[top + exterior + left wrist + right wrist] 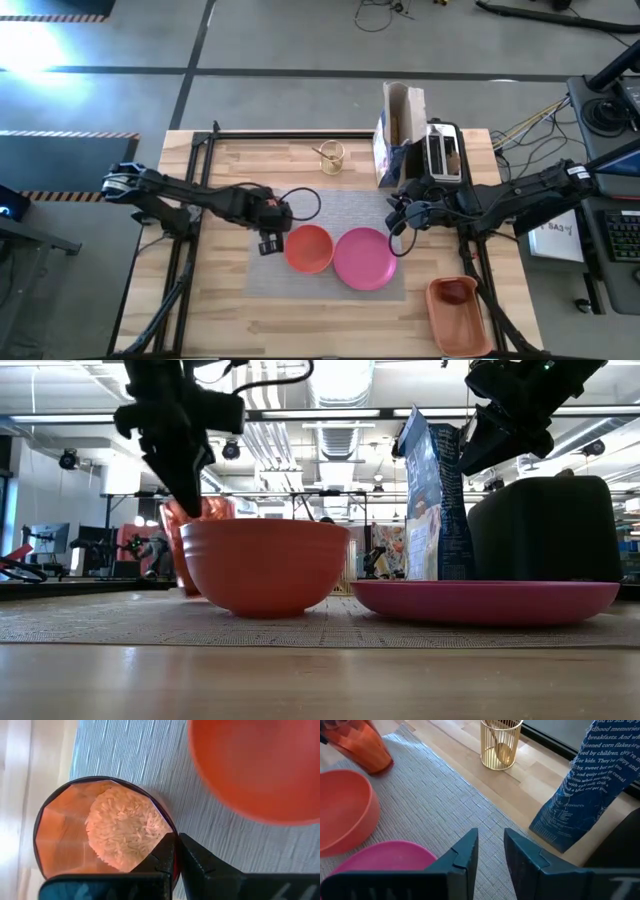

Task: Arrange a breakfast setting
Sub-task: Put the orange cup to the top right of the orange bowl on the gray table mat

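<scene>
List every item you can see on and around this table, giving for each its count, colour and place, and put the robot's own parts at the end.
table: one, light wood, under everything
placemat: one, grey woven, table centre
bowl: one, orange, on the placemat, left of the plate
plate: one, pink, on the placemat
cup: one, orange, at the placemat's left edge
wire holder: one, gold, behind the placemat
spoon: one, gold, standing in the holder
cereal bag: one, blue, beside the toaster
toaster: one, black and silver, far right
tray: one, orange, near right corner
left gripper: shut on the cup's rim
right gripper: open, empty, above the placemat
</scene>
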